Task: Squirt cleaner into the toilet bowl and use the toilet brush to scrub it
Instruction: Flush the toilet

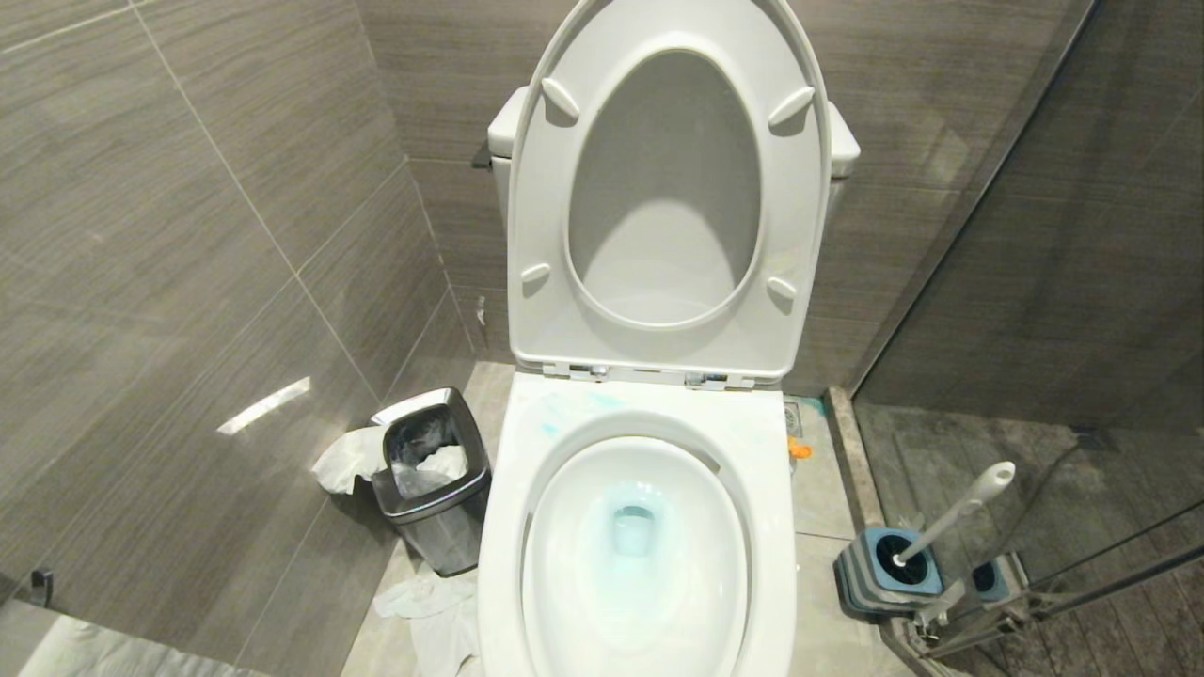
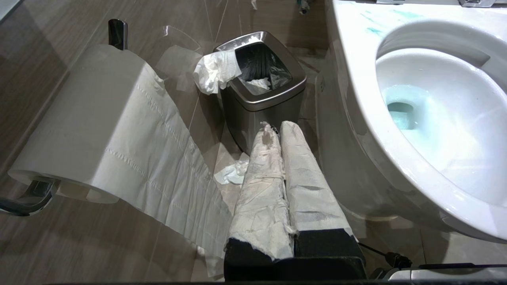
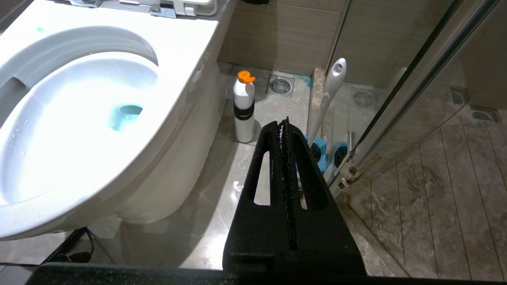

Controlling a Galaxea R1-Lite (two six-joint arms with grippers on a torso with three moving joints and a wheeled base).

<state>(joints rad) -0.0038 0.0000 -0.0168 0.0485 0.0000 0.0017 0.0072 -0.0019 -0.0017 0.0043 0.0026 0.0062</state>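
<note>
The white toilet bowl (image 1: 752, 489) stands in the middle with its seat and lid (image 1: 658, 188) raised. Pale blue cleaner (image 1: 632, 512) tints the water, and blue smears (image 1: 564, 414) mark the back rim. The toilet brush (image 1: 959, 512) leans in its grey-and-blue holder (image 1: 875, 574) on the floor to the right, and its bristle head is hidden. A white bottle with an orange cap (image 3: 243, 107) stands beside the bowl (image 3: 178, 47). My right gripper (image 3: 283, 122) is shut and empty, low on the bowl's right, short of the brush handle (image 3: 330, 87). My left gripper (image 2: 277, 126), with paper-wrapped fingers, is shut and empty at the bowl's (image 2: 356, 79) left.
A steel waste bin (image 1: 433, 480) with tissue hanging out stands left of the toilet, and crumpled paper (image 1: 428, 602) lies on the floor. A toilet-paper roll (image 2: 91, 118) hangs on the left wall. A glass shower screen (image 1: 1035, 282) closes the right side, just behind the brush holder.
</note>
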